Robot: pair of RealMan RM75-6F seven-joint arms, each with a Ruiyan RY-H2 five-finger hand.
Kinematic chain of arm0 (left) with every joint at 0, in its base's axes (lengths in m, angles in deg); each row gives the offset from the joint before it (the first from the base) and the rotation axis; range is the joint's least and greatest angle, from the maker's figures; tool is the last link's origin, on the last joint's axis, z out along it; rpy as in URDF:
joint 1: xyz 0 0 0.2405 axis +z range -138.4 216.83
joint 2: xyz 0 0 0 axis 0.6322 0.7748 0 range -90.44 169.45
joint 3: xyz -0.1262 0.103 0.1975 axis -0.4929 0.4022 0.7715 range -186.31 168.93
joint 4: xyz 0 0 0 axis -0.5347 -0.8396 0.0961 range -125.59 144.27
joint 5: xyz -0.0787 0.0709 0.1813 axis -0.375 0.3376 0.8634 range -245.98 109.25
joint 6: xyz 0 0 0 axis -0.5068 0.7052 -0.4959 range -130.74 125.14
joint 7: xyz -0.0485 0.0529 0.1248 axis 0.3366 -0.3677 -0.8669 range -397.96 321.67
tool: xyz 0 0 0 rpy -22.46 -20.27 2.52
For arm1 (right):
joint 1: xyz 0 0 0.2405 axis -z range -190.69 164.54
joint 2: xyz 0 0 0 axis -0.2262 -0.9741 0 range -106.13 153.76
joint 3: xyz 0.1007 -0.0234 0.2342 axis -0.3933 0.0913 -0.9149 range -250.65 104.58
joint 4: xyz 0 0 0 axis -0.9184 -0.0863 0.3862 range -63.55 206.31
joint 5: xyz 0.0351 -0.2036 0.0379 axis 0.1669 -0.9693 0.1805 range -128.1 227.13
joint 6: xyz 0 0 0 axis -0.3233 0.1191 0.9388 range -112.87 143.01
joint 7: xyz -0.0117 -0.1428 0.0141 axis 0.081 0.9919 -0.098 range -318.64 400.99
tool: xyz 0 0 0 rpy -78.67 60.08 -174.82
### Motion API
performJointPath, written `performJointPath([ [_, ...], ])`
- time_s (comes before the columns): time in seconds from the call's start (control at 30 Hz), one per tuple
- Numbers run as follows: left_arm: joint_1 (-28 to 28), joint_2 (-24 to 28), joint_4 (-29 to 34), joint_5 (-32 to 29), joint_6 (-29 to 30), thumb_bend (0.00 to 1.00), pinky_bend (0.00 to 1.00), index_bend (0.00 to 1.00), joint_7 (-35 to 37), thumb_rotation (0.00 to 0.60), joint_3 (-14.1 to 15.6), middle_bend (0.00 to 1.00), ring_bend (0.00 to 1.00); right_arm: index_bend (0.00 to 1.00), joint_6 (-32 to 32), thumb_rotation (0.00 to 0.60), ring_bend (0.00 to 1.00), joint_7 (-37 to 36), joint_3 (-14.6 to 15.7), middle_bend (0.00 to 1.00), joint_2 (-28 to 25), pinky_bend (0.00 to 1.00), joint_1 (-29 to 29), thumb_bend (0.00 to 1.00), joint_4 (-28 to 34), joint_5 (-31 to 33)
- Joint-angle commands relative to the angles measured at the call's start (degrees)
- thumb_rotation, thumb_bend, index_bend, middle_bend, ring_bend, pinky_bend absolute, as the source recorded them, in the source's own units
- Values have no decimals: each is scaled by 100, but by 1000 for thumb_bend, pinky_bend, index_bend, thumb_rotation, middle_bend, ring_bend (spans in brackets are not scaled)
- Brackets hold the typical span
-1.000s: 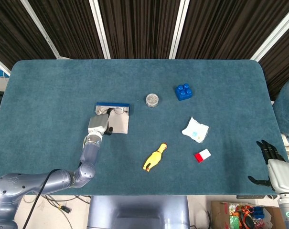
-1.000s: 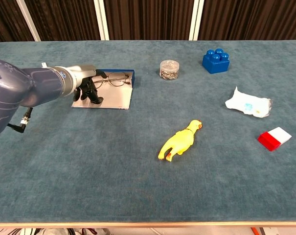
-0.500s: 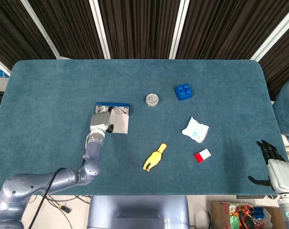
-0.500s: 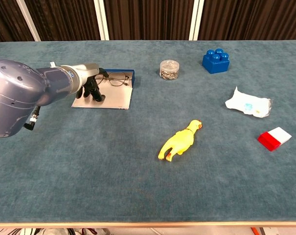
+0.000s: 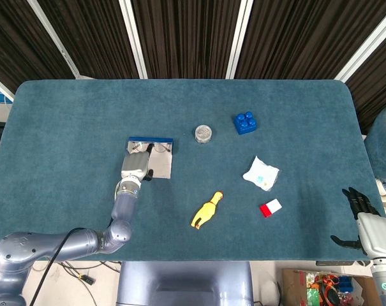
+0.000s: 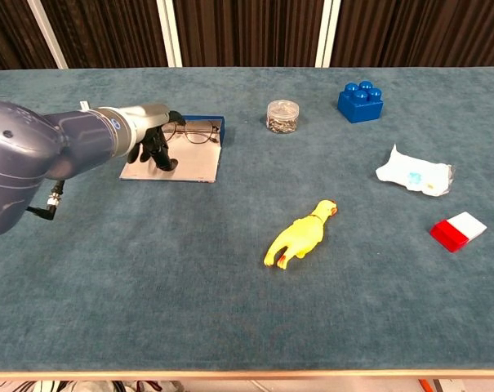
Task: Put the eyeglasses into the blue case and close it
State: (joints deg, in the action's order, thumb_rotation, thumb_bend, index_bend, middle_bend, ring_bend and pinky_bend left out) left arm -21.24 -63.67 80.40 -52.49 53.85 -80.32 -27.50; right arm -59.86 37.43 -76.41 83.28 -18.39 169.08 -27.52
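Note:
The blue case lies open left of the table's centre, its grey lining up and its blue edge at the far side. The thin-rimmed eyeglasses lie inside it against that blue edge. My left hand is over the case's left part, one dark fingertip at the middle of the glasses, between the lenses; I see nothing held in it. My right hand hangs off the table's near right corner, fingers apart and holding nothing.
A small clear jar and a blue toy block stand behind the middle. A yellow rubber chicken, a white packet and a red-and-white block lie to the right of the case.
My left hand has shifted slightly to the right along the case, nearer the glasses. The glasses, the case and the right hand have stayed in place.

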Motion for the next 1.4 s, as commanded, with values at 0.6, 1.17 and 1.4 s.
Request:
performJointPath([
  [0.6,642,624,1217,1669,670,146,74,152,-56,600,1030,133,63,0,47,600,40,-101,-13,0,-23,210,-13,112,23,31],
  [1.17,739,-188,55,2400,597,213,74,173,79,600,983,141,63,0,95,600,39,-167,-14,0,-58,210,-22,113,39,63],
  [1.4,774,-311,-143,2516,581,245,74,191,85,600,864,141,63,0,108,600,39,-166,-13,0,-62,210,-25,113,45,74],
])
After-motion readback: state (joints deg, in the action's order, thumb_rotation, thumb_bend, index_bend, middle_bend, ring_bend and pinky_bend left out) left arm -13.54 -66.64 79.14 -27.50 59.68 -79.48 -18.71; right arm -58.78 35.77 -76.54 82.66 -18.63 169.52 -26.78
